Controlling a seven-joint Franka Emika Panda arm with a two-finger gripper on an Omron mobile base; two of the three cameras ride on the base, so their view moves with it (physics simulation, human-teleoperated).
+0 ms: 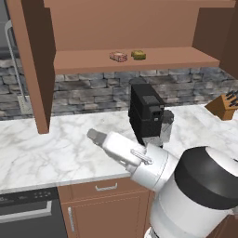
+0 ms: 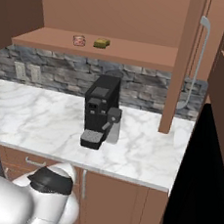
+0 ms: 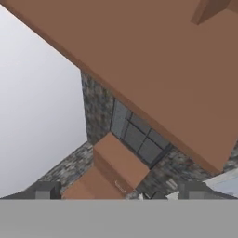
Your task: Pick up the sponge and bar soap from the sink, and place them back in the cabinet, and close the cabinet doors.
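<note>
Left base view is showing the white arm (image 1: 139, 160) sitting low, in front of the black coffee machine (image 1: 146, 114) and reaching out to the left of it. In the hand view the gripper (image 3: 118, 191) is holding its two dark tips wide apart, with nothing between them.

The marble counter (image 1: 46, 148) is lying under the coffee machine. Behind the coffee machine the grey stone wall (image 1: 93, 90) is running along the back.

Above the coffee machine the cabinet (image 1: 139, 62) is standing open. On its shelf the bar soap (image 1: 118, 56) and the sponge (image 1: 138, 55) are lying side by side, close but not touching, the soap on the left. So I am guessing both things are already put away and just the doors are waiting.

The left door (image 1: 32, 60) is sticking out toward us, far to the left of the coffee machine and higher than the arm. It is standing tall, and its silver handle (image 1: 14, 65) is running up and down. The arm is pointing that way, so that door is looking like the closer one. The right door (image 2: 186, 58) is hanging open on the other side of the coffee machine.

The hand view is tipped over, so the brown shapes in it are hard to tell apart. The tops of both doors are cut off.
</note>
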